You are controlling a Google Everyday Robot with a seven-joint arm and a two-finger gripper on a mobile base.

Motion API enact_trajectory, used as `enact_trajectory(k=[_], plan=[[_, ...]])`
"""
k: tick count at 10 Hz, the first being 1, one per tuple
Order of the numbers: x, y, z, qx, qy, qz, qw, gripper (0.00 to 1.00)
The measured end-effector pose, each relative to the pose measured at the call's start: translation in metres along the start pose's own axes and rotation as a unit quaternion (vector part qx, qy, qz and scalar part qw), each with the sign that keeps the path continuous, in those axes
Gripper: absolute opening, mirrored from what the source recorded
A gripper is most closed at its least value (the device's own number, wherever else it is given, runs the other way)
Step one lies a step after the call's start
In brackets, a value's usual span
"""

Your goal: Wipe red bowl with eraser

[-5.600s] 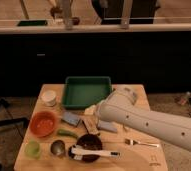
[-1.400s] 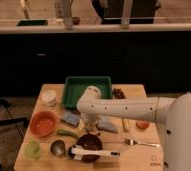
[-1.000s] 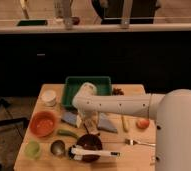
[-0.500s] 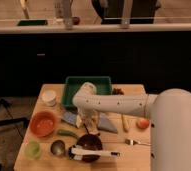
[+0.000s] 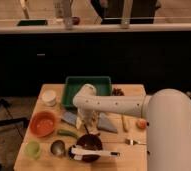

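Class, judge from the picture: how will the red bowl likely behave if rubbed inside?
The red bowl looks like thin plastic, so probably light; it may slide on the smooth table when rubbed. Wide and shallow, it seems unlikely to tip unless its rim is pressed. The tool hangs to its right in the view, over the table's middle, not touching it.

Arm [image 5: 114,104] has swung left from the right side; its elbow now lies at the tray's [image 5: 71,94] front edge. Gripper [image 5: 86,121] has come down just before the tray, between blue-grey pad [image 5: 69,119] and grey wedge [image 5: 107,123]. Upper link [image 5: 171,135] now fills the lower right.
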Motion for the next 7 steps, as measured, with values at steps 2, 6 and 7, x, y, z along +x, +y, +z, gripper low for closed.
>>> enact_trajectory(k=[2, 6, 7], plan=[[-0.002, 0.000, -0.001, 0.000, 0.002, -0.003, 1.0000, 0.45], [-0.002, 0.002, -0.011, -0.007, 0.012, -0.007, 0.9999, 0.05], [-0.001, 0.003, -0.014, -0.010, 0.014, -0.006, 0.9998, 0.01]])
